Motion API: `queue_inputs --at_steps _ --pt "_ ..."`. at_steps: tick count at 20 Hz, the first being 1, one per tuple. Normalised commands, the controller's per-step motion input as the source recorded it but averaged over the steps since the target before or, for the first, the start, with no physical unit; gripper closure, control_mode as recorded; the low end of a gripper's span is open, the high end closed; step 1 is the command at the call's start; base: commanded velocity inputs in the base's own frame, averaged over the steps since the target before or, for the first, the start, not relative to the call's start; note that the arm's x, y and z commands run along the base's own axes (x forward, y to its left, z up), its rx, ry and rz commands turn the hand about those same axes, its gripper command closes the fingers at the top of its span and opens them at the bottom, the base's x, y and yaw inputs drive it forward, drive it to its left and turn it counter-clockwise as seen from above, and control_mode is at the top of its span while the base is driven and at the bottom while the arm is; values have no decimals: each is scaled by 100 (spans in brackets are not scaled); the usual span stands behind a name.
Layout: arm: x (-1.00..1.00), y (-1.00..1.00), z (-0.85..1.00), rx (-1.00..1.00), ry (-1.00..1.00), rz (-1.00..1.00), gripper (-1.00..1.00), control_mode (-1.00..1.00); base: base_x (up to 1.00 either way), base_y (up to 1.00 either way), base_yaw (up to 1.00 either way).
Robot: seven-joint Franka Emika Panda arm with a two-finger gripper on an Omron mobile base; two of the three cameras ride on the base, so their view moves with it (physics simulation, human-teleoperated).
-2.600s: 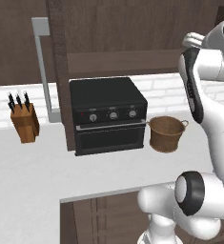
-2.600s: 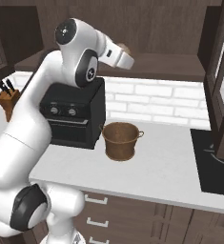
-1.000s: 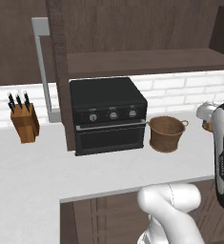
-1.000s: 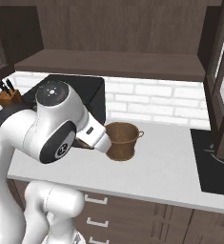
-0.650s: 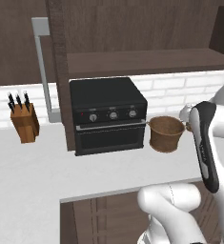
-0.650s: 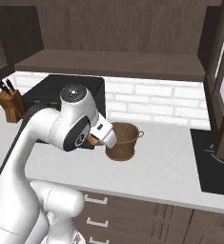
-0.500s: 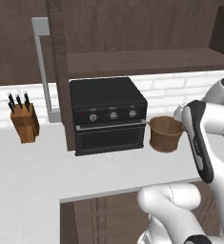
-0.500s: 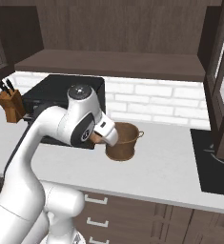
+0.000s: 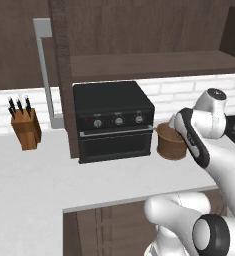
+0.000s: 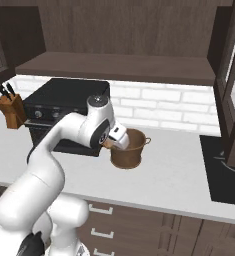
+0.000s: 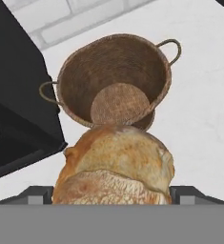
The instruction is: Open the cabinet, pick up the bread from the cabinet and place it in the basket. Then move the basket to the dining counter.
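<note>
The bread (image 11: 116,167), a golden-brown loaf, sits between my gripper's (image 11: 114,193) fingertips, so the gripper is shut on it. It hangs just above the near rim of the woven basket (image 11: 147,62), whose inside is bare. The basket (image 10: 131,156) stands on the white worktop to the right of the black oven, with the gripper (image 10: 111,142) at its left rim. From the left base the basket (image 9: 168,145) shows partly behind my hand. The cabinet (image 10: 114,67) above stands open, its glass door (image 10: 234,85) swung out on the right. The dining counter is out of view.
A black countertop oven (image 9: 111,120) stands left of the basket. A wooden knife block (image 9: 25,127) sits further left on the white worktop (image 9: 39,175). The cabinet's left door with its silver handle (image 9: 44,65) hangs open. A dark cooktop (image 10: 224,170) lies at the right.
My arm has swung down from the cabinet shelf with the bread and moved in to the basket's rim. The basket has not moved.
</note>
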Motion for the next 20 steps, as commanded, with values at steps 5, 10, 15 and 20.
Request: queue_inputs --at_steps 5,10,15,20 --pt "61 -22 -27 0 0 7 100 -100 0 0 0" --pt "64 -23 -3 0 2 3 100 -100 0 0 0" --pt "54 -10 -32 0 6 0 100 -100 0 0 0" --pt "10 -1 -51 0 2 1 100 -100 0 0 0"
